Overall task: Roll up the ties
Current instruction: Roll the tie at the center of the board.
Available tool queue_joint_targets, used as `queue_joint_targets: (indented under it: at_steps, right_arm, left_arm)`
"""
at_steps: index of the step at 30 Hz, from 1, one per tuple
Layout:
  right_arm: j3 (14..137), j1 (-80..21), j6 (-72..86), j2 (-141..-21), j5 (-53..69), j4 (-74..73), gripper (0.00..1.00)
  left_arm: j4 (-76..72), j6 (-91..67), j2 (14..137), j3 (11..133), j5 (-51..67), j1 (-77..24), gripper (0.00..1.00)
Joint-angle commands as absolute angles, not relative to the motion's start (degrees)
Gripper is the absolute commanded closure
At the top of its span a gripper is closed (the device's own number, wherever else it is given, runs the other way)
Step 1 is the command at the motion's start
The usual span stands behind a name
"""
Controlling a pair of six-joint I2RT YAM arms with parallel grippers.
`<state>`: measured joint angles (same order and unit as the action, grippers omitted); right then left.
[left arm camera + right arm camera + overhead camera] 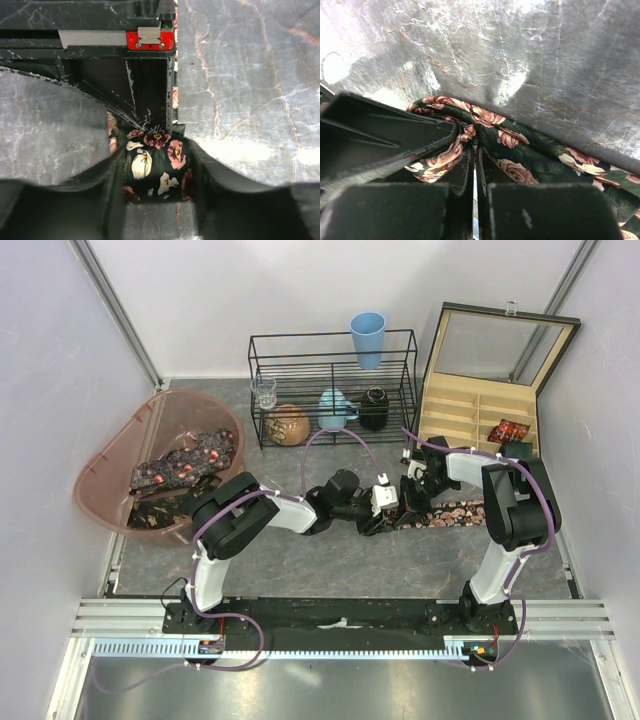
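A dark floral tie lies flat on the grey table, running right from the two grippers at the centre. Its left end is rolled into a small coil. My left gripper is shut on that coil, with a finger pressed against each side of it. My right gripper meets it from the right and is shut, pinching a fold of the same tie right beside the coil. More ties lie heaped in the pink tub. Two rolled ties sit in the box compartments.
An open wooden compartment box stands at the back right with its lid up. A black wire rack at the back centre holds a glass, a teapot and jars, with a blue cup on top. White walls close in both sides.
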<state>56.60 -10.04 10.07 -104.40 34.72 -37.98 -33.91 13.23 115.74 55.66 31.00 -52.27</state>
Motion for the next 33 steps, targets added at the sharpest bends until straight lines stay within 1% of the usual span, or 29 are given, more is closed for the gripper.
queue_joint_targets:
  at_steps: [1, 3, 4, 5, 6, 9, 15, 19, 25, 28, 33]
  right_arm:
    - [55.72, -10.37, 7.91, -103.37, 29.26, -34.36, 1.0]
    - [57.03, -10.28, 7.3, -101.61, 31.2, -35.76, 1.0]
    - [57.74, -9.94, 6.6, -101.17, 31.81, -37.86, 0.95]
    - [58.61, -9.76, 5.98, -100.55, 32.6, -39.27, 0.9]
    - [60.19, -8.97, 5.28, -100.2, 33.74, -40.51, 0.79]
    - [62.3, -7.04, 4.48, -98.79, 35.16, -43.85, 0.74]
    - [60.39, -6.24, 3.6, -100.89, 32.09, -42.11, 0.73]
    - [58.54, -6.42, 2.82, -103.97, 25.42, -41.04, 0.75]
    - [58.62, -6.33, 3.07, -106.61, 19.17, -40.78, 0.76]
    - [58.89, -6.33, 3.25, -107.14, 18.72, -40.87, 0.76]
    - [58.8, -6.42, 2.9, -106.96, 18.81, -40.78, 0.76]
  left_arm:
    - [-30.86, 15.99, 115.67, 56.87, 26.9, -52.56, 0.7]
    - [-29.37, 17.92, 114.96, 54.85, 26.63, -52.56, 0.78]
    - [-28.83, 18.28, 114.44, 54.32, 26.28, -52.56, 0.84]
    - [-28.39, 18.28, 114.09, 53.1, 26.19, -52.47, 0.86]
    - [-27.87, 18.8, 114.0, 52.39, 26.19, -52.38, 0.89]
    - [-27.86, 19.16, 112.77, 50.1, 27.07, -52.21, 0.93]
    - [-27.86, 18.81, 112.24, 49.48, 27.51, -52.12, 0.95]
    - [-29.35, 17.58, 111.54, 50.01, 27.51, -51.59, 0.95]
    - [-32.6, 11.96, 107.23, 50.71, 26.2, -50.63, 0.94]
    - [-33.31, 11.25, 106.17, 51.5, 26.28, -50.54, 0.94]
    - [-27.87, 15.37, 108.1, 52.03, 25.84, -50.54, 0.94]
